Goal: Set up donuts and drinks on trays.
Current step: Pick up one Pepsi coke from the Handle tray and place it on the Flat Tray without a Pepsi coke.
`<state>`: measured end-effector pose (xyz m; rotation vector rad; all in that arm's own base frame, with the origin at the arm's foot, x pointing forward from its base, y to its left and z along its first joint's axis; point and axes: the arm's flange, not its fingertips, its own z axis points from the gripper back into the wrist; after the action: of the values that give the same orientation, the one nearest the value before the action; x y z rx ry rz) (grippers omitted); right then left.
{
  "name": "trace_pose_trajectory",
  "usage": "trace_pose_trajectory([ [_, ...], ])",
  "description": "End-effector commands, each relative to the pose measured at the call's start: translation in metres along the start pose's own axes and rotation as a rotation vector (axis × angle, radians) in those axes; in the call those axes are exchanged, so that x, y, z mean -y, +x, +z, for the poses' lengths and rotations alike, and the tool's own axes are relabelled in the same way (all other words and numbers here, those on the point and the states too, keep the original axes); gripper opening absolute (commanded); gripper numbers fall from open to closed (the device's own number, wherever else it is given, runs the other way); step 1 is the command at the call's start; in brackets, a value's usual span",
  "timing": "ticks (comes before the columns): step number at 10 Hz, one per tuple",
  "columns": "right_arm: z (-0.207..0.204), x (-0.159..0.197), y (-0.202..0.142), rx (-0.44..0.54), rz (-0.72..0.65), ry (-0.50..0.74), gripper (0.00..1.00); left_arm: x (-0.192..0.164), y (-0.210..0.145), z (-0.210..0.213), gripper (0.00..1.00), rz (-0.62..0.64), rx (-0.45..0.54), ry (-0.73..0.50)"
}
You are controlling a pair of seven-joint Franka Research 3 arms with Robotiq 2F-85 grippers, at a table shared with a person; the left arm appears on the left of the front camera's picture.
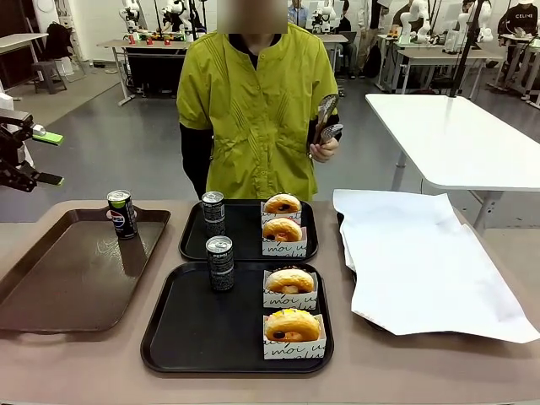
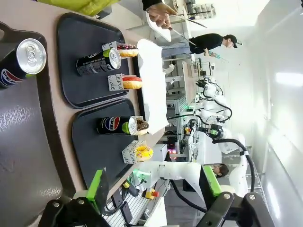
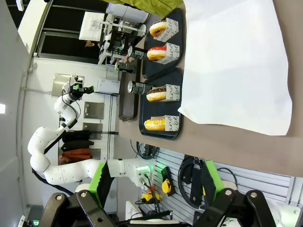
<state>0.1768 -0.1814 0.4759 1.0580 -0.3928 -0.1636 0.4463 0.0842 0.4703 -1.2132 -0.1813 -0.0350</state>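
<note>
Hovering with jaws apart: left gripper [image 1: 44,158], up left of brown tray [image 1: 51,295]; right gripper [image 3: 156,187] likewise gaping.

Bare front-left tray floor [image 1: 190,329] beside upright can [image 1: 220,263] and donuts [image 1: 291,304].

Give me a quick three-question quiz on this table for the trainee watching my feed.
1. True or false: the can on the brown tray stands upright.
2. How many donuts sit on the near black tray?
A. one
B. two
C. three
3. Fill in: the person's hand holds metal ____.

Key:
1. True.
2. B: one donut behind another donut, each in a white paper sleeve.
3. Tongs, held up at chest height behind the far black tray.
</note>
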Motion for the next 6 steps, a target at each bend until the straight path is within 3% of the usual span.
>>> trace_pose_trajectory([
  [1,-0.001,0.001,0.0,0.002,0.015,0.02,1.0,-0.013,0.003,0.017,1.0,0.056,0.009,-0.081],
  [6,-0.001,0.001,0.0,0.002,0.015,0.02,1.0,-0.062,-0.008,0.065,1.0,0.248,-0.076,-0.247],
])
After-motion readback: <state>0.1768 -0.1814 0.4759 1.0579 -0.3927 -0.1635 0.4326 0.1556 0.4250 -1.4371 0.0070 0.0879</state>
